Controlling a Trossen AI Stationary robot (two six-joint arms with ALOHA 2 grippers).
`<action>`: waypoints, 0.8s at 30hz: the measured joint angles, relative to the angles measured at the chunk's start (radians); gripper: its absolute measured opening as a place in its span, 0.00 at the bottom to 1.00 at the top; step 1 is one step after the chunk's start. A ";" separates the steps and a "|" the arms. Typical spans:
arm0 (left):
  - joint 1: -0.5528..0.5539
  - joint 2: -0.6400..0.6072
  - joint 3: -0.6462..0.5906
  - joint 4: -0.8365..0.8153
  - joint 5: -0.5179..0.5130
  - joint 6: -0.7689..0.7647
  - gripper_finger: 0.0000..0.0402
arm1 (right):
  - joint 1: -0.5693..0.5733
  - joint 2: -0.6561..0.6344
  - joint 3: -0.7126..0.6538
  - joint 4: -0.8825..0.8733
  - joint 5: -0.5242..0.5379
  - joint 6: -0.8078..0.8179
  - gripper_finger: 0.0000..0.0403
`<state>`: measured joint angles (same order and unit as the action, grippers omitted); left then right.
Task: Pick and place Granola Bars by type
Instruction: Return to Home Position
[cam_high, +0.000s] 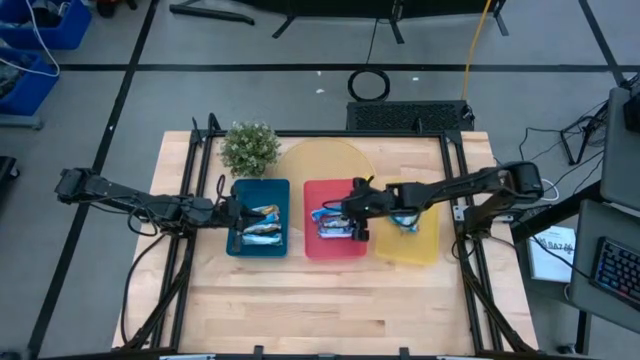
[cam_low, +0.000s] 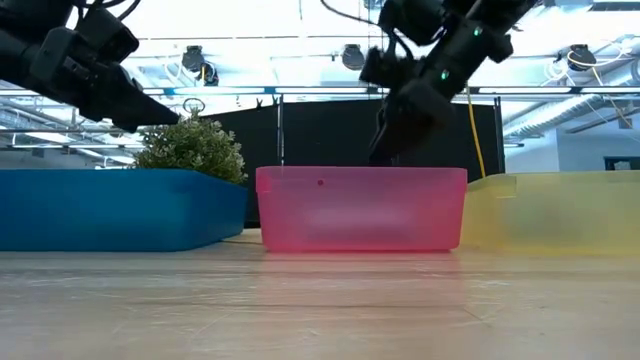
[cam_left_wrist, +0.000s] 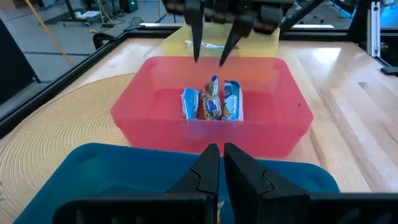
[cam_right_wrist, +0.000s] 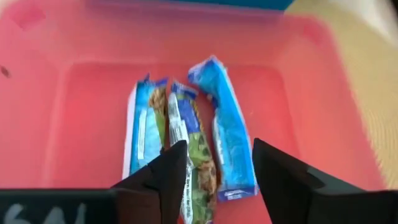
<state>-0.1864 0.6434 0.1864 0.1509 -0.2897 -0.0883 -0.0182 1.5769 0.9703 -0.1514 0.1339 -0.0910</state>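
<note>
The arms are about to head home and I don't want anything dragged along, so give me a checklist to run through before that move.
1. Right gripper empty: ok, open over the red bin, holding nothing.
2. Blue granola bars released: ok, three lie on the red bin's floor.
3. Right gripper clear of the bin's rim: cannot tell, it hangs at about rim height.
4. Left gripper empty: ok, shut on nothing, over the blue bin.
5. Yellow bin contents sorted: cannot tell, the right arm covers part of it.
</note>
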 joint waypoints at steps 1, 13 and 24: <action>0.000 0.000 0.000 -0.002 0.000 0.000 0.08 | 0.002 -0.016 0.000 0.000 -0.001 0.000 0.44; 0.000 -0.009 0.000 -0.043 0.000 -0.072 0.08 | 0.006 -0.240 0.000 0.015 -0.055 -0.119 0.27; -0.001 -0.108 0.020 -0.068 0.068 0.021 0.01 | 0.004 -0.522 -0.077 0.006 -0.157 -0.116 0.01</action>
<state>-0.1871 0.5353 0.2068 0.0831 -0.2218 -0.0673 -0.0139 1.0545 0.8929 -0.1450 -0.0231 -0.2066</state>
